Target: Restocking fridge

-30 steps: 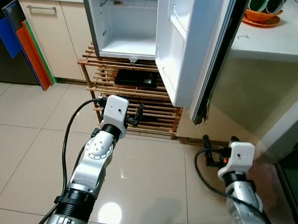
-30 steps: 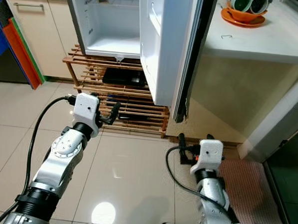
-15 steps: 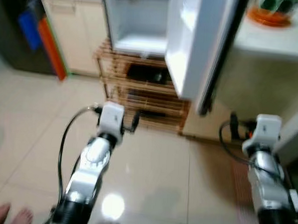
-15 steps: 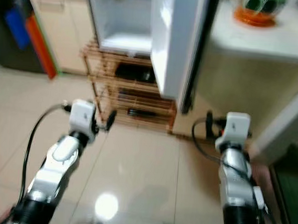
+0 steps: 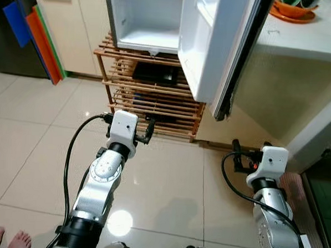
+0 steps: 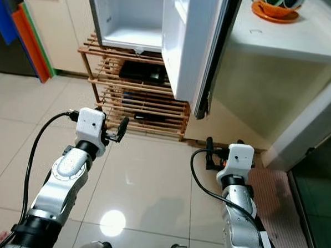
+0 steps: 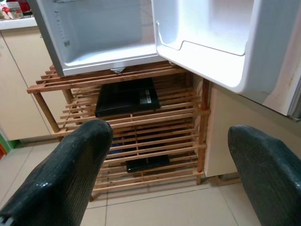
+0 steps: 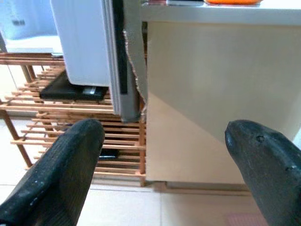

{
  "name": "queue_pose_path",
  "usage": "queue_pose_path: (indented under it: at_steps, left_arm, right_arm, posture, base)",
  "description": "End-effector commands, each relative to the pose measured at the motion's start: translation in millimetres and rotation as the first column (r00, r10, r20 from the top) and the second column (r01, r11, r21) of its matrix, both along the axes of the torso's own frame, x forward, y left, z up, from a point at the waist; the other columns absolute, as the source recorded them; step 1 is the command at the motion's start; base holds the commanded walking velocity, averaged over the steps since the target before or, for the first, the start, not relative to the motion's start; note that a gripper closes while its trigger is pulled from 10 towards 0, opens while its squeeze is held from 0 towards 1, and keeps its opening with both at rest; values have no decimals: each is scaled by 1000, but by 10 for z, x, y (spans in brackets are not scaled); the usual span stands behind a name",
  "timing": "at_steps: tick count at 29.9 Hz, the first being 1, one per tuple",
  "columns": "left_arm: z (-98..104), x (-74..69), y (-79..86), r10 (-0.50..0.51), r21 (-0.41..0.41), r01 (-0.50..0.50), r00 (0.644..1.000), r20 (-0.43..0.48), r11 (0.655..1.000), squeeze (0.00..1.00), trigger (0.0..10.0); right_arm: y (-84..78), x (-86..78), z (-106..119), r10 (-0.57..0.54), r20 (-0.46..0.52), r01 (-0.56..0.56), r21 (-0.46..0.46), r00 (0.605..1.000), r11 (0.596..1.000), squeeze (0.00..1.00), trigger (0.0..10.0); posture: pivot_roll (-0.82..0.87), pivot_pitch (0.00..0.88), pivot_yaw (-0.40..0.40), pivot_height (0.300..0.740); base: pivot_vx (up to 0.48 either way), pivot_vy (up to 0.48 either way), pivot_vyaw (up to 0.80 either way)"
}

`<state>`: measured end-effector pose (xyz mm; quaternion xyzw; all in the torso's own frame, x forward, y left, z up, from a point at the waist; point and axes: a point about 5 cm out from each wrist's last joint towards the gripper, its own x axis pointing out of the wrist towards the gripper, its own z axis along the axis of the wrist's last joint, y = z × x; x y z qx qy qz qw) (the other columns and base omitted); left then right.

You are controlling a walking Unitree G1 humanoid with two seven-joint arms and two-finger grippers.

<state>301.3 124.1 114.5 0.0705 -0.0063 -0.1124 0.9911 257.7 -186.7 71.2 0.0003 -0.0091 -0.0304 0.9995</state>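
Small white fridge [image 5: 146, 20] atop slatted wooden rack [image 5: 150, 104], door [image 5: 214, 43] swung wide, left tool [image 5: 145, 131] fingers spread, empty, facing rack, right tool [image 5: 238, 161] fingers spread, empty, facing beige tabletop [image 5: 303, 42] side panel.

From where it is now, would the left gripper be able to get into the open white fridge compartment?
Probably yes. The left gripper is open and empty, held in front of the slatted wooden rack, and the white fridge compartment above it stands open with its door swung off to the right. It would need raising.
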Motion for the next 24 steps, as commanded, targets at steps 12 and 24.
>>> queue_pose_path:
  at_steps: [12, 24]
  left_arm:
    - [-140, -102, 288, -23, 9, 24, 995, -95, 1000, 0, 10000]
    - [-16, -332, 341, -31, -1, 31, 999, -42, 1000, 0, 10000]
  right_arm:
    - [154, -302, 116, 58, 14, -58, 57, 998, 997, 0, 10000]
    - [134, -649, -13, 78, -73, -76, 27, 994, 997, 0, 10000]
  posture:
    - [-35, 94, 26, 740]
    - [-19, 75, 37, 740]
  base:
    - [0, 0, 0]
    - [-67, 0, 0]
